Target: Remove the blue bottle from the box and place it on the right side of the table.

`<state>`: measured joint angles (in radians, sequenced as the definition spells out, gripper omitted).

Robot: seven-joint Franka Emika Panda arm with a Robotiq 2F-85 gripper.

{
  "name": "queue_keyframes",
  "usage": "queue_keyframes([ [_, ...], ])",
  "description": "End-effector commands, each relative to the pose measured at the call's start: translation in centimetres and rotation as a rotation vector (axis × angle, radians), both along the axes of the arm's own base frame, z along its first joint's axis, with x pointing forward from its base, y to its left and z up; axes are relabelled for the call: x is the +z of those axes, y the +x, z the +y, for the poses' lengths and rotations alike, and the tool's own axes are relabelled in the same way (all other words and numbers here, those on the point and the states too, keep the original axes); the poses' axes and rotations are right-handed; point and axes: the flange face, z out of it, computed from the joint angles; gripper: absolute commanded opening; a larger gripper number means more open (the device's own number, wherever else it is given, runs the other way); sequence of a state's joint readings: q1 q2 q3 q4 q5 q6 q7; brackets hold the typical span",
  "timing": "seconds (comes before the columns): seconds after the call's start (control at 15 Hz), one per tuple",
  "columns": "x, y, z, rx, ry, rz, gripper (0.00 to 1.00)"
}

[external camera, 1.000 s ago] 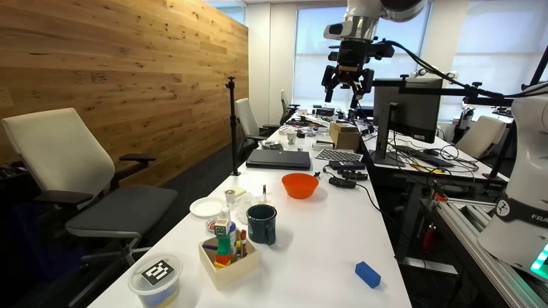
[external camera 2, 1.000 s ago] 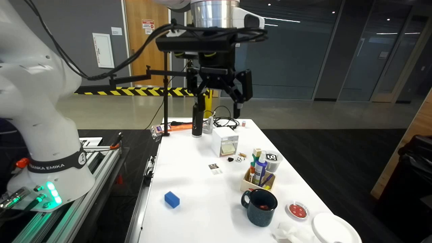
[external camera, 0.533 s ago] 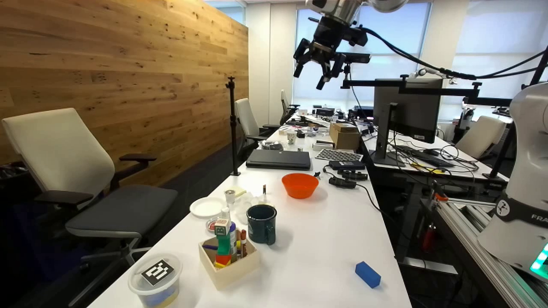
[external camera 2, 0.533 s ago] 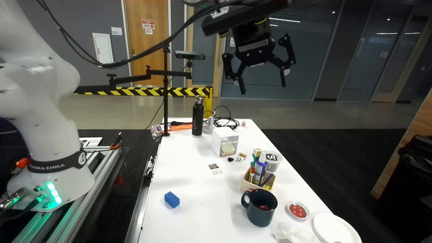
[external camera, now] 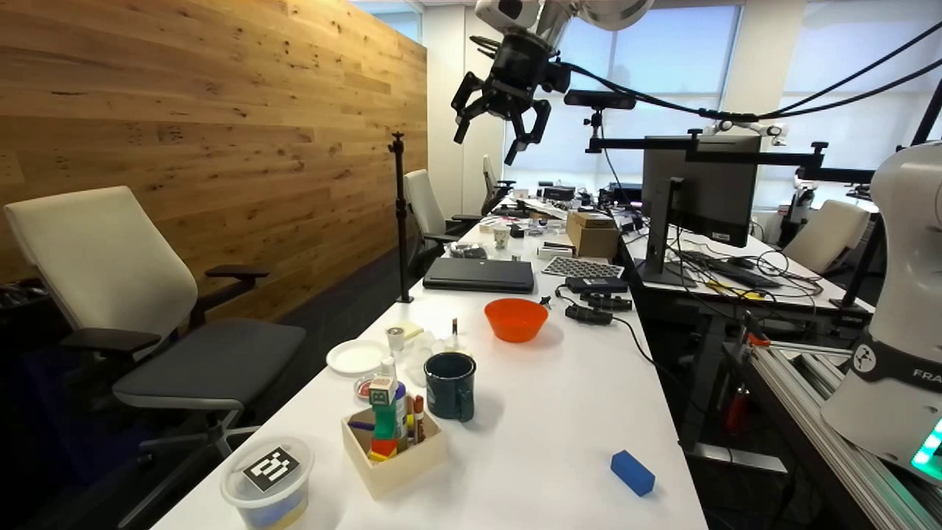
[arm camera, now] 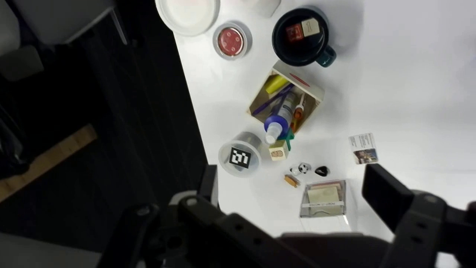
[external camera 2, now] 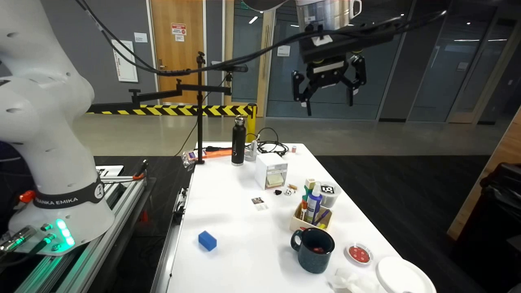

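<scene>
Wrist view: wooden box (arm camera: 310,88), one, on a white table (arm camera: 409,93). Contents: blue bottle (arm camera: 279,118), white-capped, standing with its top above the rim; purple pen (arm camera: 272,99); orange marker (arm camera: 298,112). Dark mug (arm camera: 303,52), just beside the box, two small blocks (arm camera: 310,27) inside. Lidded clear tub (arm camera: 238,171), near the box. Both exterior views: claw (external camera 2: 329,104), fingers spread wide, holding nothing, hanging well above the table. Blue block (external camera 2: 207,241), same views: on the table, well apart from the box.
</scene>
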<state>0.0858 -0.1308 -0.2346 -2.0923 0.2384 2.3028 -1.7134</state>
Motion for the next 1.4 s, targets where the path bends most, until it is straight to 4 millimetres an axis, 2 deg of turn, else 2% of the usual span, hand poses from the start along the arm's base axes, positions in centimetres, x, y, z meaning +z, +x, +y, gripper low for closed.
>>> queue_keyframes([
  [0.0, 0.2, 1.6, -0.1, 0.19, 0.05, 0.058, 1.0],
  [0.2, -0.3, 1.9, -0.3, 0.325, 0.038, 0.155, 1.0],
  [0.6, -0.2, 3.9, -1.6, 0.351, -0.143, 0.194, 1.0],
  [0.87, -0.2, 5.3, -0.8, 0.374, -0.23, 0.179, 1.0],
  [1.07, -1.5, 7.2, 0.3, 0.378, -0.266, 0.162, 1.0],
  [1.33, -4.1, 9.4, 1.2, 0.382, -0.295, 0.169, 1.0],
])
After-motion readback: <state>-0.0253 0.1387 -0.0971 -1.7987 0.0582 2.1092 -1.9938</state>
